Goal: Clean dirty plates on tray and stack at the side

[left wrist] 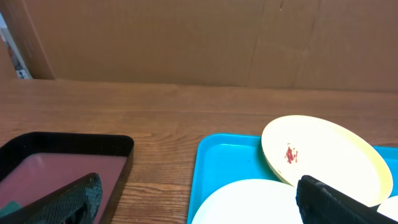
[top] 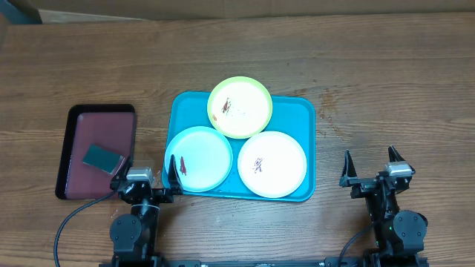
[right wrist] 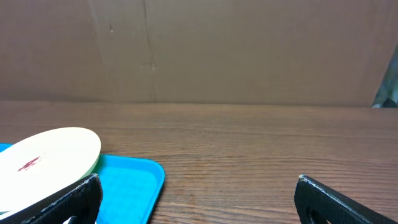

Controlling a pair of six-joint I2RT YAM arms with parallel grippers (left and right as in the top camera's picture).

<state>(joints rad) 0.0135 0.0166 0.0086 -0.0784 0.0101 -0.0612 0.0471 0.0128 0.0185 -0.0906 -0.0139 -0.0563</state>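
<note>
Wooden table (top: pixel 386 81): mid-brown, grain running left to right, a few dark knots and specks, fills nearly the whole overhead view. Its far edge is backed by a plain brown cardboard panel (left wrist: pixel 186 37) standing upright as a wall. A vertical crease (right wrist: pixel 147 50) runs down it in the right wrist view. In the left wrist view there's a gap (left wrist: pixel 11 53) past the panel's left end, with something pale and blurred behind, can't tell what. Similar bluish sliver (right wrist: pixel 388 93) at the far right of the right wrist view. Light is even and diffuse, shadows soft.
</note>
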